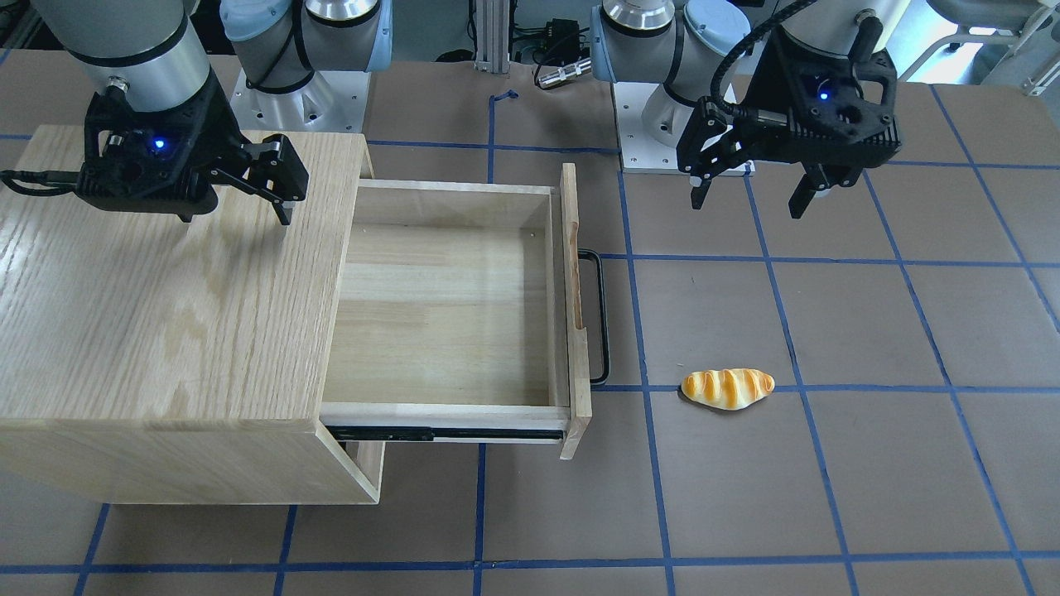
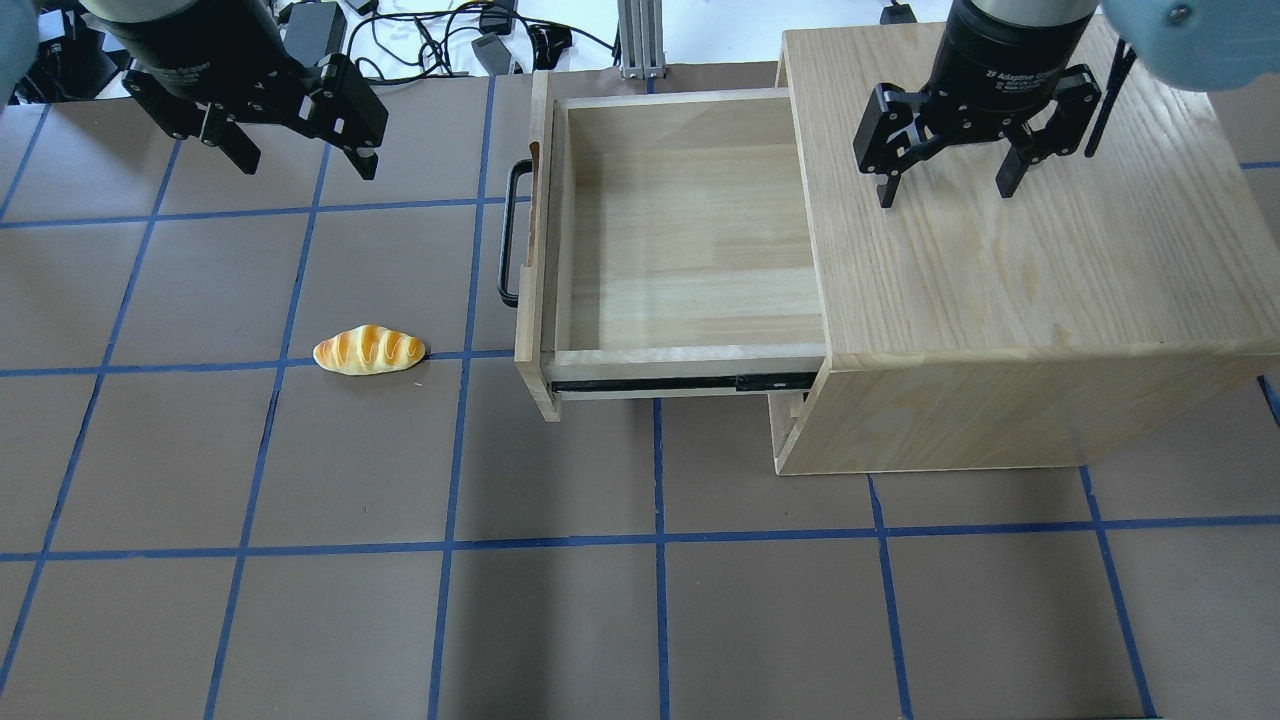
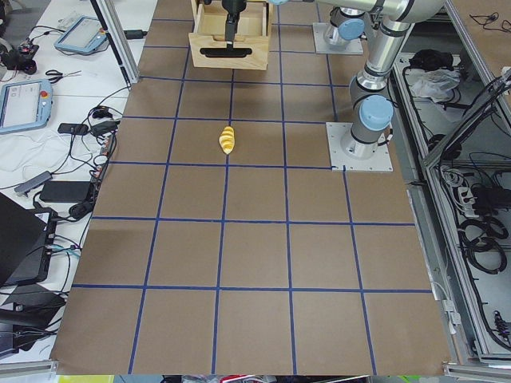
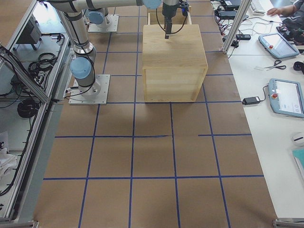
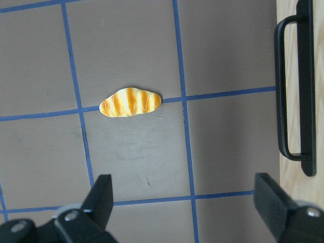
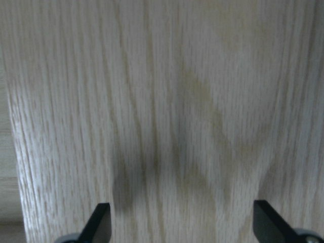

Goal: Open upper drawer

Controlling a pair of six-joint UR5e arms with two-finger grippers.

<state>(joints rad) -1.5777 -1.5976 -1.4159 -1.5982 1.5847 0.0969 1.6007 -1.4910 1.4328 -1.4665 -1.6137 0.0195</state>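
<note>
The upper drawer [image 1: 447, 306] is pulled far out of the oak cabinet [image 1: 149, 306] and is empty; it also shows in the overhead view [image 2: 680, 240]. Its black bar handle [image 1: 603, 314] sits on the front panel, toward the table's middle. My left gripper [image 2: 305, 160] is open and empty. It hovers over the table beyond the handle [image 5: 293, 86] and does not touch it. My right gripper [image 2: 946, 190] is open and empty above the cabinet top [image 6: 167, 101].
A toy bread roll [image 1: 728, 387] lies on the brown mat near the drawer's handle side; it also shows in the overhead view [image 2: 369, 350]. The arm bases [image 1: 662, 124] stand at the table's robot side. Blue tape lines grid the mat.
</note>
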